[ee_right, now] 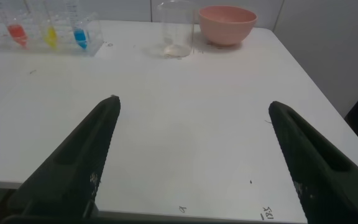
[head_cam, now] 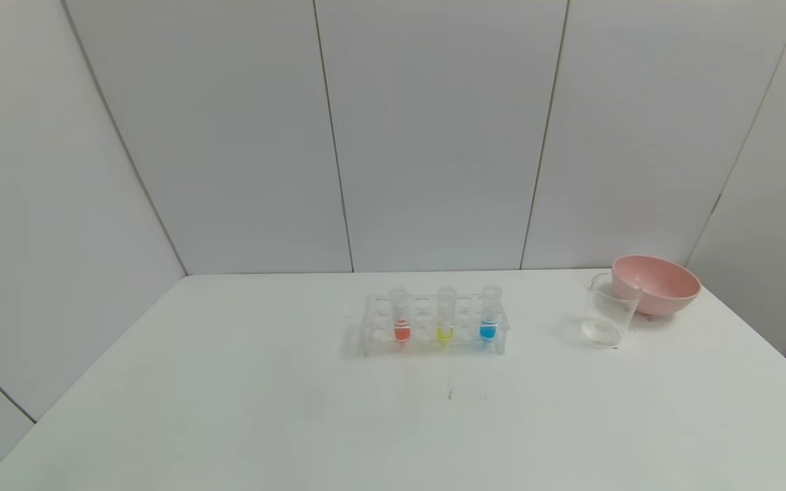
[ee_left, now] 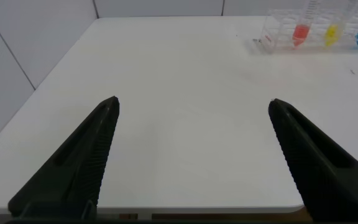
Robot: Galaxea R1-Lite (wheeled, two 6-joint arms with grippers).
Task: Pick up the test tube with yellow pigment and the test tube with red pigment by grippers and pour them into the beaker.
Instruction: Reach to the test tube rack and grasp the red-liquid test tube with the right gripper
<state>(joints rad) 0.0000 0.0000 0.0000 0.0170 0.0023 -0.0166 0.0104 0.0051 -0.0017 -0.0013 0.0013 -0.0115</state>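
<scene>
A clear rack (head_cam: 366, 327) stands mid-table and holds three upright tubes. The test tube with red pigment (head_cam: 401, 320) is at its left, the test tube with yellow pigment (head_cam: 445, 320) in the middle, a blue tube (head_cam: 489, 317) at the right. The empty beaker (head_cam: 608, 319) stands to the right, apart from the rack. My left gripper (ee_left: 194, 104) is open and empty over the table's near left edge, far from the rack (ee_left: 278, 31). My right gripper (ee_right: 191, 102) is open and empty over the near right edge. Neither gripper shows in the head view.
A pink bowl (head_cam: 659, 283) sits just behind the beaker near the table's back right corner; it also shows in the right wrist view (ee_right: 227, 23). White walls close the back and left. The table's right edge has a white wall beside the bowl.
</scene>
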